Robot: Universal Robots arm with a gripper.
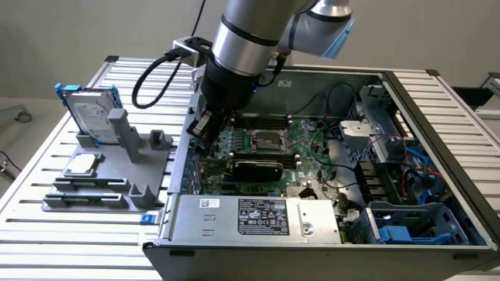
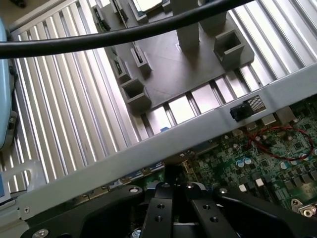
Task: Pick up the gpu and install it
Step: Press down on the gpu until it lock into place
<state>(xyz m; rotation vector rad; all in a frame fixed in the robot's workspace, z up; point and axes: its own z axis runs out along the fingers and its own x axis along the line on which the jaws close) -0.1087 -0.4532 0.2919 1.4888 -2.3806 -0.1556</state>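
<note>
**Entry: gpu, seated among the components of an open tower case**

Item: the gpu (image 1: 258,170), a thin card with a glossy black shroud, lies on the green motherboard (image 1: 308,149) just below the processor socket (image 1: 266,139) in the exterior view. From here it looks already slotted in, though I cannot confirm full seating.

Handling, as I judge it: light, stiff, brittle at the board edge; the shroud is slick. Best taken by the long edges of the shroud or near the bracket, never by the contacts.

Claw: the gripper (image 1: 205,137), seen from the wrist at (image 2: 176,191), stands with its jaws closed and nothing between them, low over the motherboard by the case wall, beside the card and apart from it.

Containers:
- computer case (image 1: 406,105): motherboard, cabling, power supply (image 1: 262,218), blue drive caddies (image 1: 414,225).
- grey parts holder (image 1: 102,175): a hard drive (image 1: 88,111) in a blue frame, upright; a square silver processor chip (image 1: 84,164), flat.
</note>
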